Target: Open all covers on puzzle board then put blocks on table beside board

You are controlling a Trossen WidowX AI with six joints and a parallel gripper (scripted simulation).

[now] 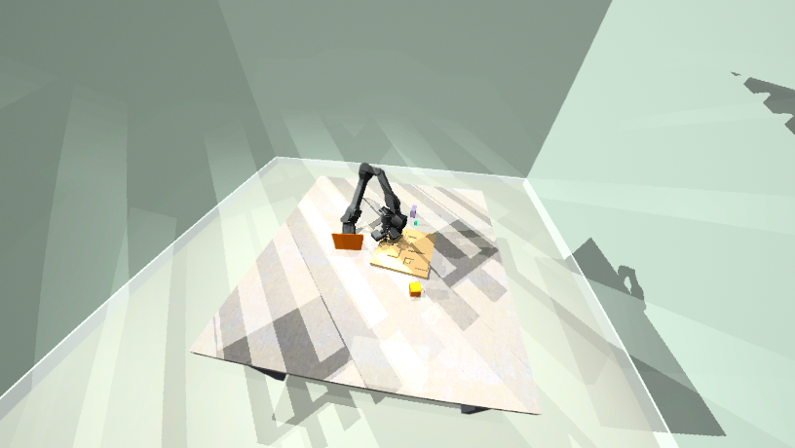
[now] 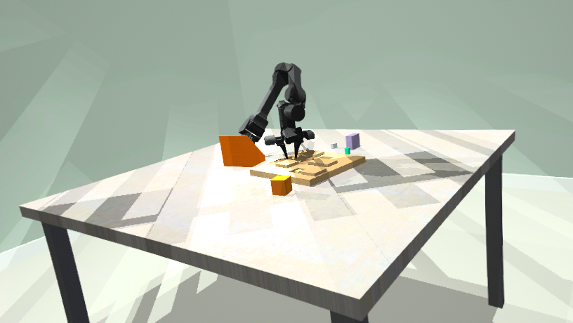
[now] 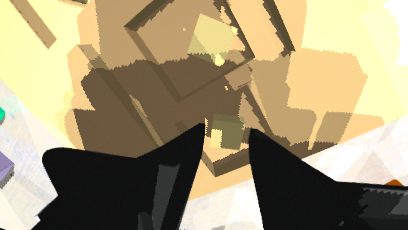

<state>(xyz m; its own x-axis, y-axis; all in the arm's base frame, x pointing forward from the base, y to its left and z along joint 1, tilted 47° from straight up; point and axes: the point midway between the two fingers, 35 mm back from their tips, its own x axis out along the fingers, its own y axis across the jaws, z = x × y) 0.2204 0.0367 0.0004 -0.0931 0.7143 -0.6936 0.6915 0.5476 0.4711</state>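
The wooden puzzle board lies flat on the table with raised cover plates. A plate ahead of the fingers bears a small pale square. My gripper points down at the board's near-arm end, its fingers partly open. A small square piece shows between the fingertips in the wrist view, not gripped; whether it is a knob or a block I cannot tell. More plates lie on the board. Shadows blur which wells are uncovered.
An orange wedge-shaped box stands by the arm's base. An orange cube stands off the board's front end. A purple block, a green piece and a grey piece stand beyond the board.
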